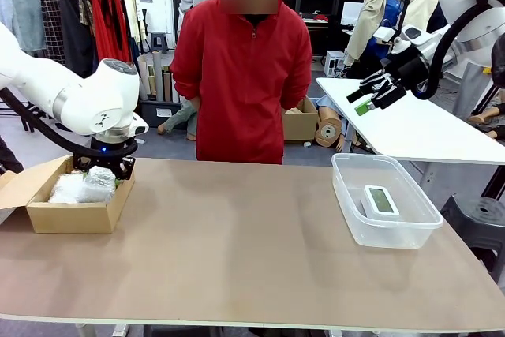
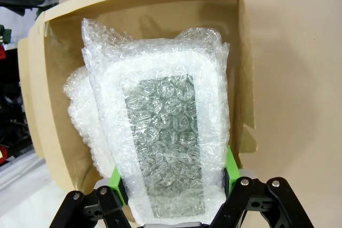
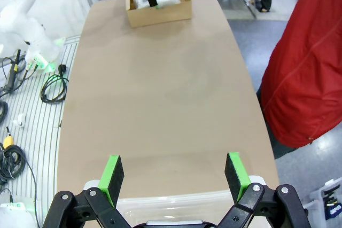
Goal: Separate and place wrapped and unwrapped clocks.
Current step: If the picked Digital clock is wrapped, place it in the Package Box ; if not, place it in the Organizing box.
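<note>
Front view across a brown table toward a person in a red top standing at the far edge, arms hanging down, hands hidden behind the body or the table edge. At the left of the frame, left arm bent down from the left border, wrist pointing straight down into an open cardboard box at the table's left end. Left gripper lowered inside the box, fingers pinching a wrapped clock; a second bubble-wrap bundle just beside it in the same box, toward the frame's left. Seen from the left wrist: green pads pressed against both sides of the wrapped clock, its greyish screen faintly visible through the bubbles, the other bundle tucked behind it at left, cardboard walls all around. In the upper right of the front view, right arm raised well above the table, curved down from the top right corner, right gripper tilted toward the lower left of the frame, fingers spread apart and holding nothing. Below it, at the table's right end, a clear plastic bin containing the unwrapped clock, white, lying flat, screen up. Seen from the right wrist: green pads spread wide at the bottom of the frame over the bin's rim, the box far off at top centre.
</note>
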Robot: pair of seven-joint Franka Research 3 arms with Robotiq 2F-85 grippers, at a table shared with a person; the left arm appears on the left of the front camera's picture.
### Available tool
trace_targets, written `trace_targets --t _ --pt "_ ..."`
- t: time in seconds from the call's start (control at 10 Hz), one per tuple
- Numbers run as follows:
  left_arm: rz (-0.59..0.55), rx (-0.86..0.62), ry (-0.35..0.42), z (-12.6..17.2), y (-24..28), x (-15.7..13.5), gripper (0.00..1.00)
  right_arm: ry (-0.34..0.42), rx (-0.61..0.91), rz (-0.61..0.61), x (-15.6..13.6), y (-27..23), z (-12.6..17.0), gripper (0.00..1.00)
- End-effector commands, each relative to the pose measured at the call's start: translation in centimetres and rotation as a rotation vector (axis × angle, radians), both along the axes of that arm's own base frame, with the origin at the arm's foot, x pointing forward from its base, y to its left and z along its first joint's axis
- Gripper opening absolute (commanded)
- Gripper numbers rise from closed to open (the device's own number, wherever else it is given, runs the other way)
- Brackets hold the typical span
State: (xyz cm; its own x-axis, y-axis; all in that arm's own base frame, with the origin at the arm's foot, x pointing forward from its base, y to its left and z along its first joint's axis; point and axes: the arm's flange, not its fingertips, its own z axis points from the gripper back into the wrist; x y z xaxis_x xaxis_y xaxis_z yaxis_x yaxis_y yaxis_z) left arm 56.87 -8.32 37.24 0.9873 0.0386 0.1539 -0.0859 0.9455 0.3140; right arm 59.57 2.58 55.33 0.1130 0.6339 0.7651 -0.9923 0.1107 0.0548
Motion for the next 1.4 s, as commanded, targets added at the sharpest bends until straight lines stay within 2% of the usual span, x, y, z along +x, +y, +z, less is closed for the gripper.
trace_targets --t 0.0,0.1,0.2,0.8,1.3 --pt "-0.013 0.024 -0.010 0.0 0.4 -0.2 0.78 -0.009 -0.013 -0.001 -0.1 0.2 0.2 1.00" --pt "-0.010 0.025 -0.010 0.0 0.4 -0.1 0.97 -0.009 -0.013 -0.001 -0.1 0.2 0.2 1.00" --pt "0.000 0.029 -0.005 0.0 0.4 -0.1 1.00 -0.009 -0.013 -0.001 -0.1 0.2 0.2 1.00" --pt "0.032 0.027 0.009 0.5 0.4 -0.2 1.00 -0.009 -0.013 -0.001 -0.1 0.2 0.2 1.00" --pt "0.095 -0.002 0.039 4.3 -0.3 -0.6 1.00 -0.009 -0.013 -0.001 -0.1 0.2 0.2 1.00"
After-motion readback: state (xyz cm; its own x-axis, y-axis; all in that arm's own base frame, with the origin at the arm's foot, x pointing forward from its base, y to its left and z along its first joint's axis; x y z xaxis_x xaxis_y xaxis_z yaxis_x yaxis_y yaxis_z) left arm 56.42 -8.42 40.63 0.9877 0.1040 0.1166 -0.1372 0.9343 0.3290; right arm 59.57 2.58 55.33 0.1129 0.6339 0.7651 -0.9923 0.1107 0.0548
